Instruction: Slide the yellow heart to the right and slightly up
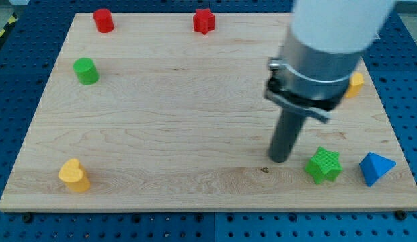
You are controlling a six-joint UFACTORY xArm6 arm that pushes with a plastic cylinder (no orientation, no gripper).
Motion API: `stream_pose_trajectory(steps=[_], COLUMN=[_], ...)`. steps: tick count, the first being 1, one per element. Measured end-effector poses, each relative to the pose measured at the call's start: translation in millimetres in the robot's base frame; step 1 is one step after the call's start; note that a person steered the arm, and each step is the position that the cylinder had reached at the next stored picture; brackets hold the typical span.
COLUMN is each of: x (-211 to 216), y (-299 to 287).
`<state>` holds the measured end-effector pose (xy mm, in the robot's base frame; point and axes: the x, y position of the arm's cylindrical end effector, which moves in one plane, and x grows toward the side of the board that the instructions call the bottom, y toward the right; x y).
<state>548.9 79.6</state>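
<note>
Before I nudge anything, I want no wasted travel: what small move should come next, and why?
Probably carry my tip toward the view's left, ending just left of the yellow heart. It now stands far to the view's right, beside the green star, so it cannot push the heart rightward.

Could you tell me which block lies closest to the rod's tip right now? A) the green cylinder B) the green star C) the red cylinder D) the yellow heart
B: my tip sits just to the view's left of the green star, while the yellow heart lies far off at the view's bottom left.
</note>
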Motion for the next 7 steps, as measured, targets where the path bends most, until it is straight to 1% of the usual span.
stream_pose_trajectory(steps=[2, 3, 4, 5, 6, 7], x=[-0.5, -10.3, -30.7, -30.7, -30.7, -30.7], y=[-134.1, -204.6, -236.9, -246.0, -300.1, -342.2])
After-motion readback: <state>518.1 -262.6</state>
